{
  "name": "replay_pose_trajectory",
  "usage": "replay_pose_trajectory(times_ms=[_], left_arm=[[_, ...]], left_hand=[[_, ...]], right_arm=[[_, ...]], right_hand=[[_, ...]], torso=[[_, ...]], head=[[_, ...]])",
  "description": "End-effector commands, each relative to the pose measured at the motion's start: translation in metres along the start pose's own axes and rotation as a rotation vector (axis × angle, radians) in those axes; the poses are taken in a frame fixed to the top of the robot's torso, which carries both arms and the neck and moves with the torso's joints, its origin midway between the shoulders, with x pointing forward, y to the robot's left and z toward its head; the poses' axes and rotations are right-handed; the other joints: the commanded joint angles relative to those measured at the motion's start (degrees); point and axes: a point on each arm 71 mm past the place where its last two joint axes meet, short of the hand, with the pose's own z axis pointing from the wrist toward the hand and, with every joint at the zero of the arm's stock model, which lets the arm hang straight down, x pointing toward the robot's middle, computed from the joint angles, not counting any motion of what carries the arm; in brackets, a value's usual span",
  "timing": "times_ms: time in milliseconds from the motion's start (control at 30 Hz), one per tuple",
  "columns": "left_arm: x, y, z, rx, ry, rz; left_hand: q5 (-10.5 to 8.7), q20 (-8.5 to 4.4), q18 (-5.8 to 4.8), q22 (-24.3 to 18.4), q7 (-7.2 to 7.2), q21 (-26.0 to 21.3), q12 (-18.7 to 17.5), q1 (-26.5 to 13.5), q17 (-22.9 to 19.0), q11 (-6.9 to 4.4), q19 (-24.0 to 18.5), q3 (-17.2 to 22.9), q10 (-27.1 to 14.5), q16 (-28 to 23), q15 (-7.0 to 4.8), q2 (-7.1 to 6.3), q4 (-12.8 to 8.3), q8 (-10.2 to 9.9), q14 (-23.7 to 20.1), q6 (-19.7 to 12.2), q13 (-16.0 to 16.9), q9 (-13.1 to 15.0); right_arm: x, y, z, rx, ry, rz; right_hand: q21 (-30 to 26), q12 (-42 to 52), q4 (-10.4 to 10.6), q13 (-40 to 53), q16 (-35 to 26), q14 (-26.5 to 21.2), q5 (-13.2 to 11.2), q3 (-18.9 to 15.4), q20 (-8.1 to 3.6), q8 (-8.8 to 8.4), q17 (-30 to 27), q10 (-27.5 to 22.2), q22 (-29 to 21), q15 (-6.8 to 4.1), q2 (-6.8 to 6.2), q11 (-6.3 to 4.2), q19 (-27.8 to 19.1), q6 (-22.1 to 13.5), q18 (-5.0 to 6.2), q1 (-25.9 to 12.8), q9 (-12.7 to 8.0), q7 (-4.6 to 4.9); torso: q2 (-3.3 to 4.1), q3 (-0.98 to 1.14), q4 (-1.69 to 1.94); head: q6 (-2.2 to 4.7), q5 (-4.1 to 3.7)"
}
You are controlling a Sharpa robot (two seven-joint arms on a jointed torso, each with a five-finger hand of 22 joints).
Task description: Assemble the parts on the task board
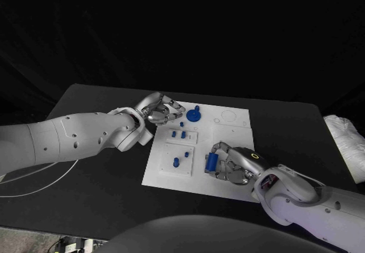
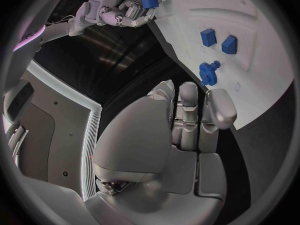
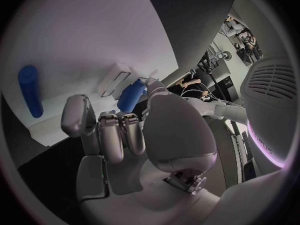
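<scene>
The white task board (image 1: pixel 228 132) lies mid-table. My right hand (image 1: pixel 234 164) hovers over its near right part and pinches a blue cylinder (image 1: pixel 211 162) between thumb and finger, high over the board; the cylinder (image 3: pixel 132 96) shows at the thumb tip. My left hand (image 1: pixel 158 112) hovers at the board's far left corner, fingers curled in with nothing in them. Just right of it a round blue part (image 1: pixel 194 115) stands on the board (image 2: pixel 262 90); this round part (image 2: pixel 208 71) lies beyond my fingers. Two small blue blocks (image 1: pixel 178 135) and an oblong blue piece (image 1: pixel 176 161) sit in raised plates.
A white cable (image 1: pixel 38 179) curls on the table at the left beside my left arm. A white crumpled cloth (image 1: pixel 346 142) lies off the table's right edge. Bare black table (image 1: pixel 99 190) surrounds the board.
</scene>
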Motion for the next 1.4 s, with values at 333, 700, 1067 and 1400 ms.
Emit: replay_pose_trajectory(times_ms=[333,700,1067,1400], left_arm=[[0.0029,-0.0009,0.0004,0.005,0.021,-0.007],[0.0035,-0.0008,0.0007,0.003,0.024,-0.008],[0.0023,0.0007,0.0004,-0.001,0.023,-0.007],[0.0022,0.0017,0.0002,-0.004,0.024,-0.007]], left_hand=[[0.65,0.30,0.32,8.08,0.36,-0.40,0.19,0.43,-0.11,0.49,-0.24,0.49,-0.11,0.27,0.14,0.62,0.08,0.36,-0.39,0.04,-0.08,0.07],[1.08,0.37,0.33,8.07,0.39,-0.49,0.17,0.33,-0.13,0.55,-0.27,0.58,-0.13,0.31,0.23,0.75,0.10,0.34,-0.42,-0.04,-0.09,0.07],[1.25,0.39,0.34,8.05,0.41,-0.56,0.16,0.28,-0.28,0.57,-0.30,0.61,-0.15,0.24,0.26,0.78,0.10,0.33,-0.49,-0.09,-0.09,0.07],[1.30,0.40,0.34,8.05,0.42,-0.58,0.15,0.24,-0.29,0.58,-0.30,0.61,-0.16,0.24,0.28,0.79,0.11,0.32,-0.50,-0.11,-0.10,0.07]], right_arm=[[0.0026,-0.0003,0.0011,0.004,0.022,-0.014],[-0.0003,0.0000,0.0005,-0.021,-0.013,0.027],[0.0005,-0.0017,-0.0021,-0.017,-0.002,0.052],[0.0038,-0.0035,-0.0035,-0.007,0.027,0.068]], right_hand=[[-0.46,0.22,-2.97,15.10,0.20,6.07,16.84,2.63,-0.04,4.37,15.08,6.07,7.78,0.10,0.92,-0.03,-0.27,0.31,1.09,3.00,-1.65,3.02],[0.76,0.22,-1.21,15.10,0.20,6.07,26.59,6.69,-0.74,6.21,15.08,6.07,8.18,-0.70,0.57,-0.96,0.86,5.28,0.82,-0.88,-5.26,2.18],[0.41,0.22,0.94,15.10,0.20,6.07,27.71,7.96,-0.94,4.99,15.08,6.07,8.07,-0.84,0.58,-1.06,0.62,5.39,0.87,-4.22,-7.89,2.12],[-0.25,0.22,1.67,15.10,0.20,6.07,27.73,8.91,-0.82,2.97,15.08,6.07,7.89,-0.69,1.03,-0.92,0.10,4.04,0.99,-6.28,-10.41,2.41]], torso=[[0.05,0.00,-0.01],[0.03,0.02,-0.02],[0.05,-0.02,-0.08],[0.03,0.00,-0.01]], head=[[0.00,0.04],[0.00,0.37],[0.00,0.48],[0.00,0.32]])
